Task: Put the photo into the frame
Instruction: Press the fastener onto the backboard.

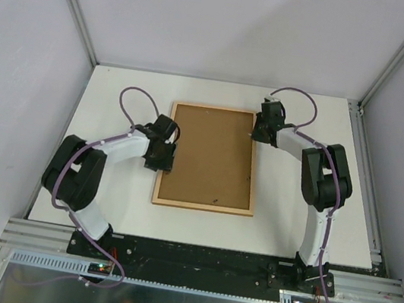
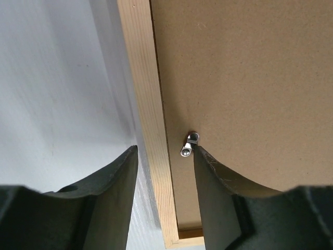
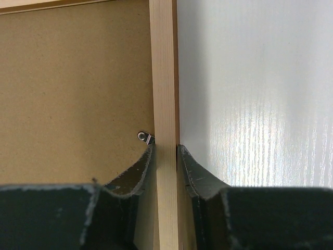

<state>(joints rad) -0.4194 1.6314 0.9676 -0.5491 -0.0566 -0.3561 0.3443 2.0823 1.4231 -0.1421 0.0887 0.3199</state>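
The frame (image 1: 255,167) lies back up on the white table, its light wood rails around a plain brown backing board (image 1: 209,156). The photo is hidden. My left gripper (image 1: 164,157) is at the left rail (image 2: 143,94) and stands open (image 2: 164,151), one finger on the table side and the other over the board beside a small metal clip (image 2: 190,145). My right gripper (image 1: 257,133) is at the upper right rail (image 3: 164,67), shut (image 3: 165,148) on it with a finger pressed against each side, just below another clip (image 3: 145,137).
White table (image 1: 290,227) all round the frame, with grey enclosure walls and metal posts at the back and sides. The near edge carries the arm bases on an aluminium rail (image 1: 200,263). Purple cables loop above both wrists.
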